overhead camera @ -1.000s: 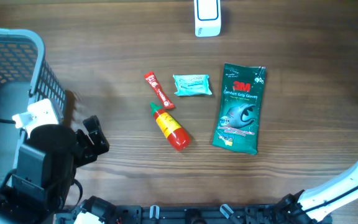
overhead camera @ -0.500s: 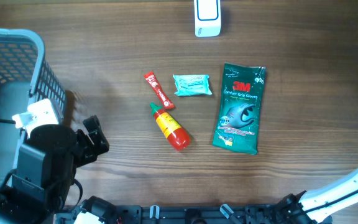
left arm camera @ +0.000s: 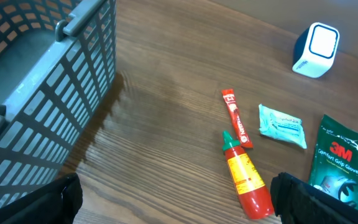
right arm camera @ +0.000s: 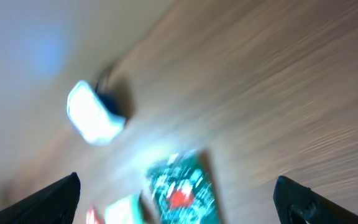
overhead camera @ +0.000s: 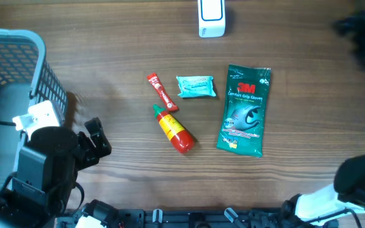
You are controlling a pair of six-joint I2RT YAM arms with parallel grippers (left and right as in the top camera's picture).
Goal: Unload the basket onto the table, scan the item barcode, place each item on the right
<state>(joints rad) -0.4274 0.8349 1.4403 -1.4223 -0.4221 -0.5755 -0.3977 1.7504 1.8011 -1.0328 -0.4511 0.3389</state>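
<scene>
Scanner (overhead camera: 211, 18) first, since that's the point of all this: the little white-faced box with a blue body stands at the far edge of the bench (overhead camera: 106, 63), well apart from everything else, nothing touching it.

Now from the tools out. Left tool (left arm camera: 176, 186) has its fingers spread wide, one in each bottom corner of the wrist view, nothing between them. It hangs over bare wood near the front left, just beside the grey mesh basket (overhead camera: 18, 44).

Right tool (right arm camera: 176, 186) is also spread wide and empty. Its wrist view is badly smeared, but both fingers show in the bottom corners. From overhead it's only a dark blur at the far right edge, off to the right of the scanner.

The stuff to scan lies in the middle of the bench, between the two arms. A red sauce bottle (overhead camera: 173, 129) lies tilted on its side, green cap pointing away from the robot. A thin red sachet (overhead camera: 161, 92) lies just beyond that cap, about touching it. A small teal packet (overhead camera: 196, 86) sits just to the right of the sachet. A green 3M glove pack (overhead camera: 244, 111) lies flat, face up, furthest right. Can't see a barcode on any of them.
</scene>
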